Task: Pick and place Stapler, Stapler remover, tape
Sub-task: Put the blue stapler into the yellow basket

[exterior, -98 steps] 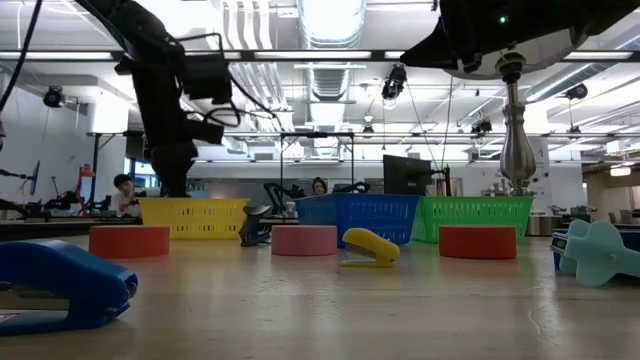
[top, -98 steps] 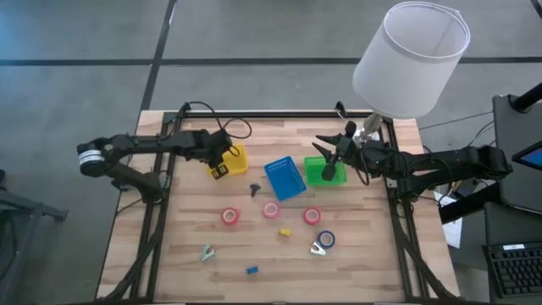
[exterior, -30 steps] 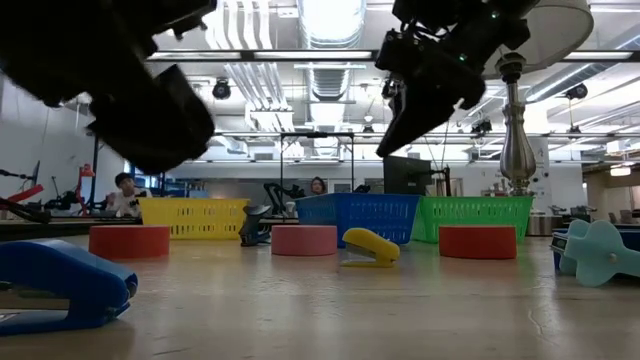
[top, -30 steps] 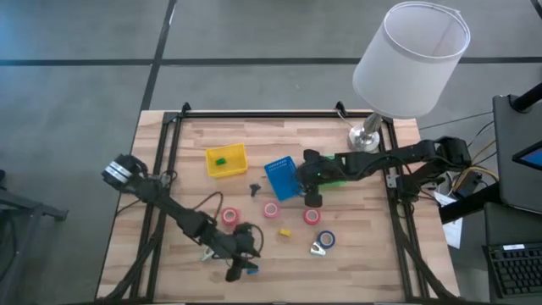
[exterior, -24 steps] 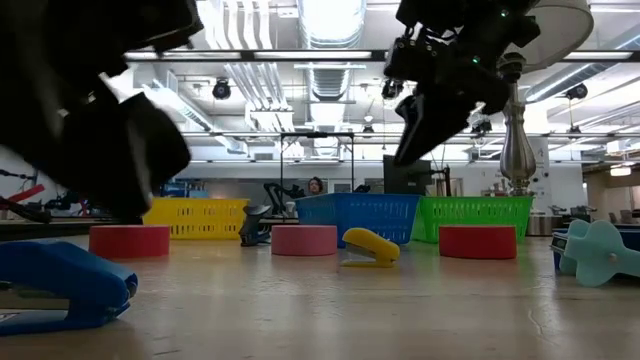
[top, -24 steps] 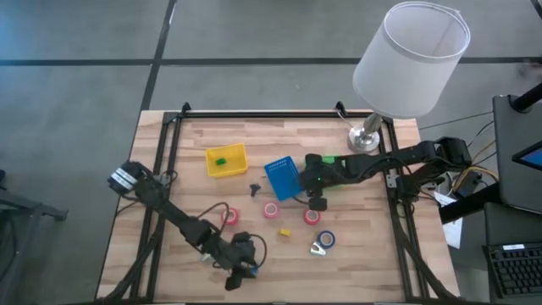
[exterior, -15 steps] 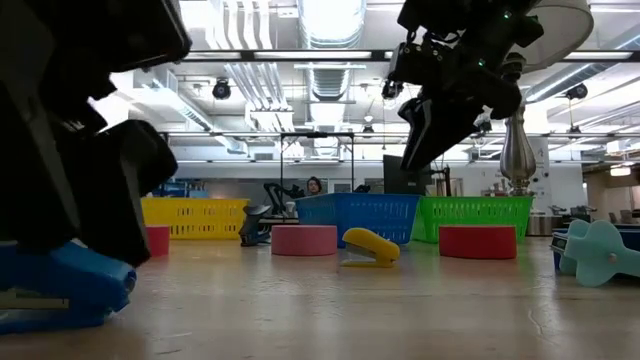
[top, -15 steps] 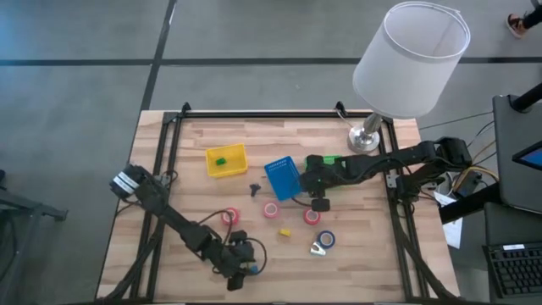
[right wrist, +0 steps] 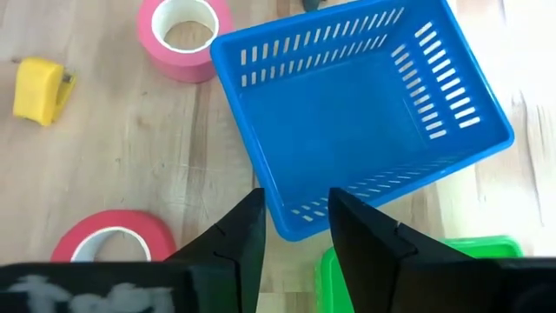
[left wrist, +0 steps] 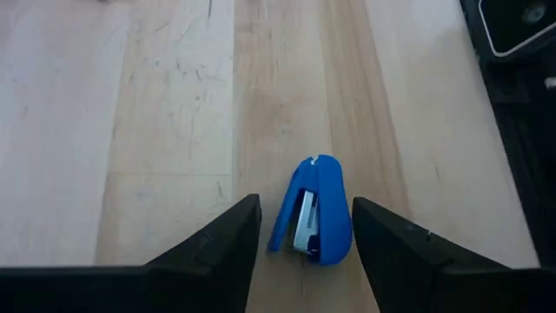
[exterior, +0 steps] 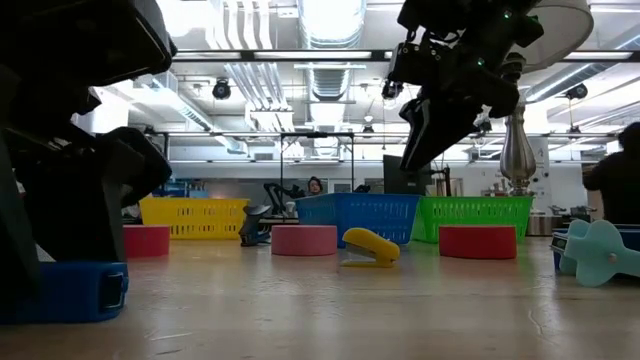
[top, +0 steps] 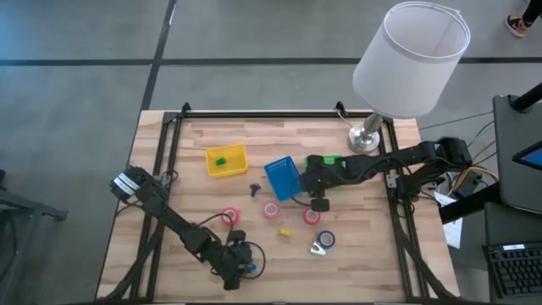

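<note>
1. Since 1 s ago, left end effector (left wrist: 300, 228) is seen lowered at the table's (top: 373, 254) front edge, now straddling the blue stapler (left wrist: 313, 209); right arm is shifted only slightly.
2. Left end effector: fingers (left wrist: 213, 248) spread wide, one each side of stapler, no grip seen yet.
3. Right end effector (right wrist: 291, 222): held raised over near corner of blue basket (right wrist: 365, 113), fingers partly apart, nothing held.
4. Tape: pink roll (top: 271, 209) and red rolls (top: 229, 217) (top: 312, 216) are laid mid-table, blue roll (top: 327, 240) nearer the front.
5. Yellow stapler (top: 285, 231) is seen between pink and blue rolls; pale remover (top: 318, 248) just beside blue roll.
</note>
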Controlling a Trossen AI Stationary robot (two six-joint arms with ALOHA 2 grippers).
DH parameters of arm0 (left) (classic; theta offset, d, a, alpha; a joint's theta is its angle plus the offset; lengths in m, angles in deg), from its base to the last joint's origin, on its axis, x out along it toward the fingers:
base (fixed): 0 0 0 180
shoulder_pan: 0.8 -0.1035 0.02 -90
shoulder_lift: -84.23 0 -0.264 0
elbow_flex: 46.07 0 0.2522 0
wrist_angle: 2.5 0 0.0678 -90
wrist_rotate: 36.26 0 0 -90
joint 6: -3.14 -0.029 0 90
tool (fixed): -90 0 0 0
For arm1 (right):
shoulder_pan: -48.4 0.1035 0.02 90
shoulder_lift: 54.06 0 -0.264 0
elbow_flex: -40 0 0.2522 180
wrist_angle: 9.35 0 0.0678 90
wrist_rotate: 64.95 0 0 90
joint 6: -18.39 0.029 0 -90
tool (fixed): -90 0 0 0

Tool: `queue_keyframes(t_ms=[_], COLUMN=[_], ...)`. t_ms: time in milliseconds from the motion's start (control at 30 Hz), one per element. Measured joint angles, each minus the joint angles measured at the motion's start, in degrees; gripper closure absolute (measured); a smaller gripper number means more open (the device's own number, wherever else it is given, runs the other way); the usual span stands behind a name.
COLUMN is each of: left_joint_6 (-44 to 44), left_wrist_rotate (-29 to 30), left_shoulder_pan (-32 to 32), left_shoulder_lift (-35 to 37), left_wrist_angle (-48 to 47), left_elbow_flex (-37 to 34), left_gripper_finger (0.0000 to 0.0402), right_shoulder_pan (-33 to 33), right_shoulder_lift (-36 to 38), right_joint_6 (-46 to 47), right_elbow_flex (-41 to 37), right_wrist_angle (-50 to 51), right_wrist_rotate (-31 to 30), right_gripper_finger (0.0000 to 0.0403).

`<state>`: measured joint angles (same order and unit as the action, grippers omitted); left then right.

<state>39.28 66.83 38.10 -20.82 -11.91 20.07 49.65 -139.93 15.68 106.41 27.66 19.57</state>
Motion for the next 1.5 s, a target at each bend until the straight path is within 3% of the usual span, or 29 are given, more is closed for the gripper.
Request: queue_keyframes(t_ms=[100, 333, 500, 767, 1067, 1133, 1300, 1500], left_joint_6=[-2.31, -7.31, -9.35, -9.21, -10.43, -11.61, -21.42, -22.95], left_wrist_rotate=[0.11, 2.68, 4.46, 16.64, 18.13, 17.25, 8.46, 6.85], left_shoulder_pan=[-0.05, -1.64, -4.71, -12.97, -32.40, -37.33, -47.13, -53.54], left_shoulder_lift=[0.00, 0.59, 4.33, 19.34, 32.32, 33.28, 32.88, 31.06], left_wrist_angle=[-0.67, -2.04, -9.93, -27.85, -48.66, -49.19, -44.52, -37.85], left_elbow_flex=[-0.02, -0.13, -0.33, -0.35, -1.52, -3.37, -8.14, -10.82], left_gripper_finger=[0.0239, 0.0343, 0.0344, 0.0324, 0.0321, 0.0320, 0.0324, 0.0315], right_shoulder_pan=[0.00, 0.00, 0.00, 0.00, 0.00, 0.00, 0.00, 0.00], right_shoulder_lift=[0.00, 0.00, 0.00, 0.00, 0.00, 0.00, -0.13, -0.13], right_joint_6=[1.42, 1.28, 1.28, 1.26, 1.24, 1.23, 1.18, 1.19], right_elbow_flex=[-0.05, -0.14, -0.21, -0.37, -0.40, -0.42, -0.42, -0.48], right_wrist_angle=[0.07, 0.00, 0.02, -0.04, -0.02, 0.02, 0.08, 0.04], right_wrist_rotate=[0.00, 0.00, -0.01, -0.04, -0.04, -0.03, -0.03, -0.04], right_gripper_finger=[0.0285, 0.0280, 0.0278, 0.0288, 0.0289, 0.0289, 0.0295, 0.0298])
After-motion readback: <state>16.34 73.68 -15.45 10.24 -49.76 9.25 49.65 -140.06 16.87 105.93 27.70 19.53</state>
